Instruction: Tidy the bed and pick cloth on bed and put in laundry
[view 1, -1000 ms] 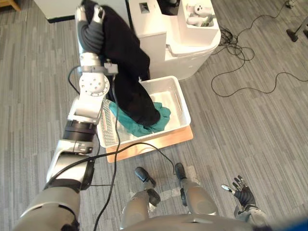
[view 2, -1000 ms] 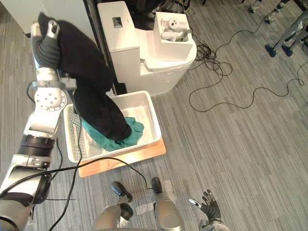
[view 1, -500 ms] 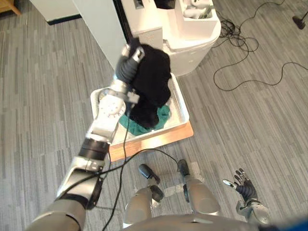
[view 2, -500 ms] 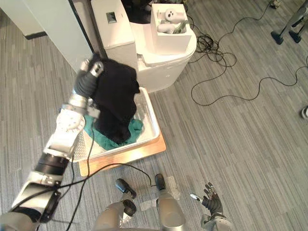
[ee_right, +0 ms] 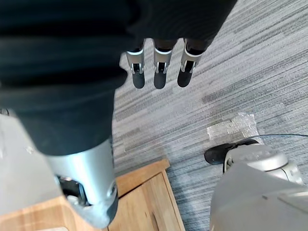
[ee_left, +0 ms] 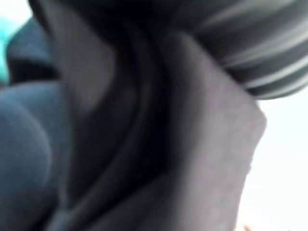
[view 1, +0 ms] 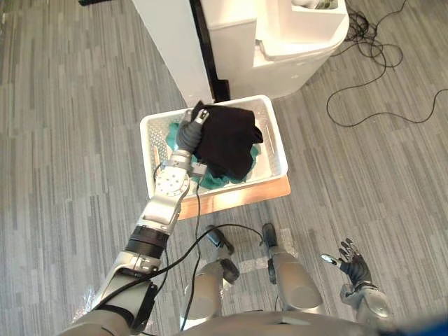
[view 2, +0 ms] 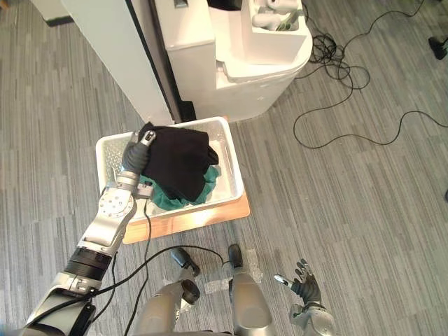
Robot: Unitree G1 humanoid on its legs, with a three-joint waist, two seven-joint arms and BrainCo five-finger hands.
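Note:
A white laundry basket (view 1: 274, 133) stands on a wooden board (view 1: 241, 198) on the grey floor. Inside it a black cloth (view 1: 229, 136) lies heaped over a teal cloth (view 2: 199, 194). My left hand (view 1: 190, 131) reaches into the basket at the black cloth's left edge, its fingers curled into the fabric. Seen from the left wrist, the black cloth (ee_left: 144, 144) sits right against the hand. My right hand (view 1: 353, 267) hangs low at the right, away from the basket, with its fingers (ee_right: 161, 72) straight and holding nothing.
A white rounded machine (view 1: 280, 42) stands just behind the basket, with a white panel (view 1: 168, 49) to its left. Black cables (view 1: 392, 91) trail over the floor at the right. Open floor lies left and right of the basket.
My left arm has come down from high above the basket, and the black cloth now rests inside it on the teal cloth. The camera has shifted too. The right hand stays put.

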